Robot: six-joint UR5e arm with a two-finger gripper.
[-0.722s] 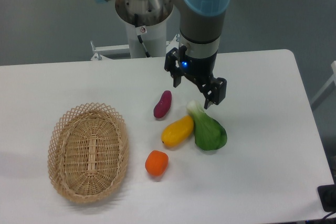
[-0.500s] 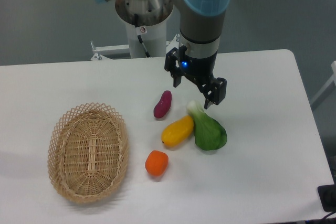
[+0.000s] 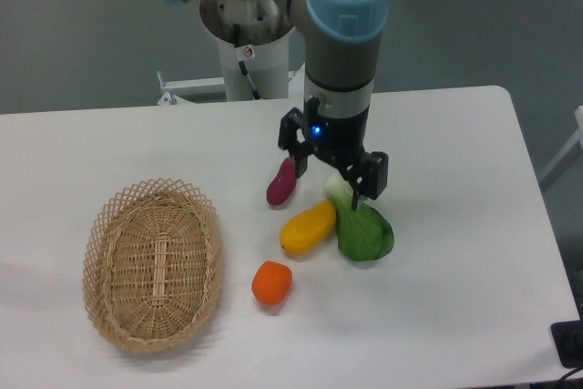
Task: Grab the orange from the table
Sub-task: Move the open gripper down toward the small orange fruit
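the orange (image 3: pixel 271 282) sits on the white worktop (image 3: pixel 455 152) toward the front, just right of the wicker basket (image 3: pixel 152 264) and a little below and left of the yellow fruit (image 3: pixel 308 228). it touches nothing; there is bare worktop all round it, with the basket rim near on one side and the yellow fruit near on the other.

the gripper (image 3: pixel 333 177) hangs over the cluster further back, its two fingers spread wide and empty, one close by the purple vegetable (image 3: pixel 281 181), the other over the white stalk end of the green vegetable (image 3: pixel 361 224). it is well apart from the orange, so the approach is not yet made.

judging by its look, the orange is light, firm and smooth-skinned, roundish but slightly taller on one side. it should stand a moderate squeeze without harm, though the glossy, curved skin could let it squirt out if the fingers close above or below its widest part. the best hold looks to be straight down from above, fingers straddling the middle at the widest girth, closing along a line that runs between basket and yellow fruit so neither finger fouls a neighbour. being round, it may roll if one finger touches first, so the gripper wants centring over it before descending.
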